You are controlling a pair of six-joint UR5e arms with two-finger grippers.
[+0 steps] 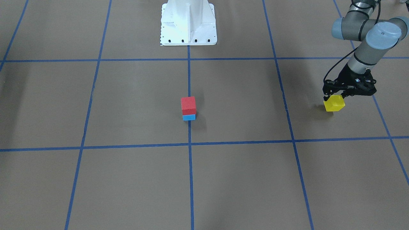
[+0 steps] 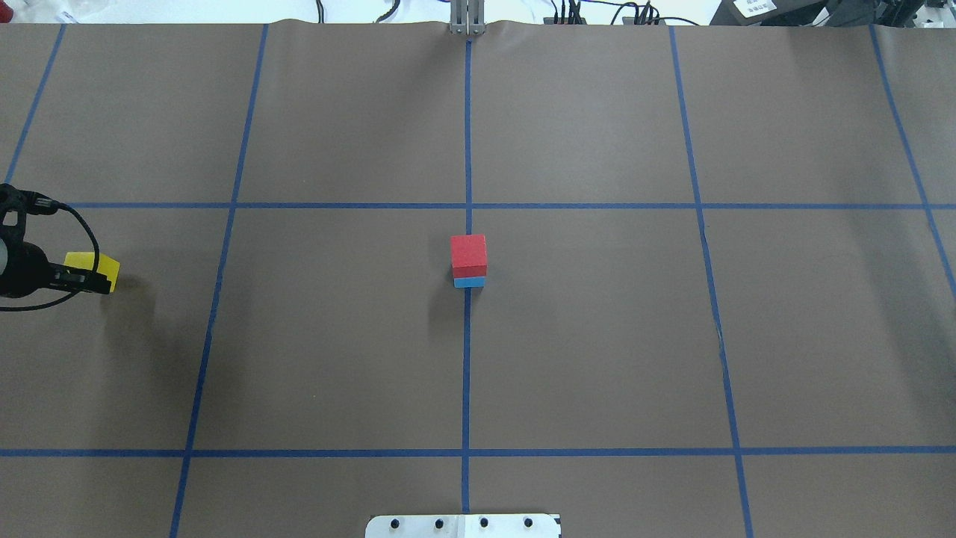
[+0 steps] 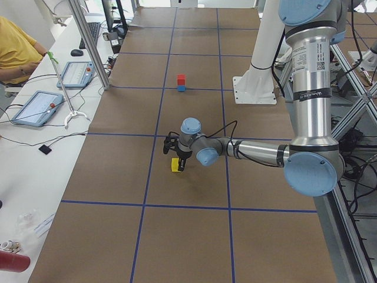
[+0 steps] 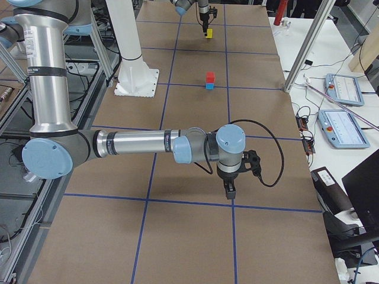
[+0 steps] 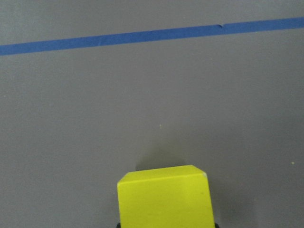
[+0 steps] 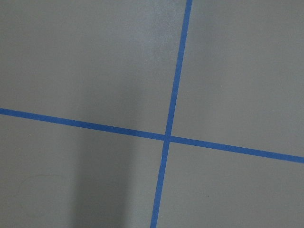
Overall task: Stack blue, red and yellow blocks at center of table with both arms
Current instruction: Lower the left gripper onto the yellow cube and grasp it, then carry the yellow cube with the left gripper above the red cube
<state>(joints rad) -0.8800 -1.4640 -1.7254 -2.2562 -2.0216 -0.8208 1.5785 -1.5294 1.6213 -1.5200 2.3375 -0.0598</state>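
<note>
While the red block [image 1: 188, 105] sits squarely on the blue block [image 1: 189, 117] at the middle of the counter [image 1: 127, 179], right on the central blue tape line [image 1: 189, 73], we see the yellow block [image 1: 334, 103] well apart from that pair, out toward the robot's left end of the counter. We find the left end effector [image 1: 334, 95] clamped on it from above, its two black fingers [image 1: 326, 91] pressed against opposite sides of the block's upper part, with a corner of the block turned toward the front-facing camera. From the left wrist camera we see the block's yellow face at the bottom of the view and a dark shadow just beyond it; we cannot tell whether the block rests on the counter or hangs barely above it. We see the right end effector [image 4: 230, 190] only in the side view from the robot's right, pointing down near a tape crossing, and we cannot tell how wide it stands, though it holds nothing. Its wrist camera shows brown surface and two crossing tape lines.
</note>
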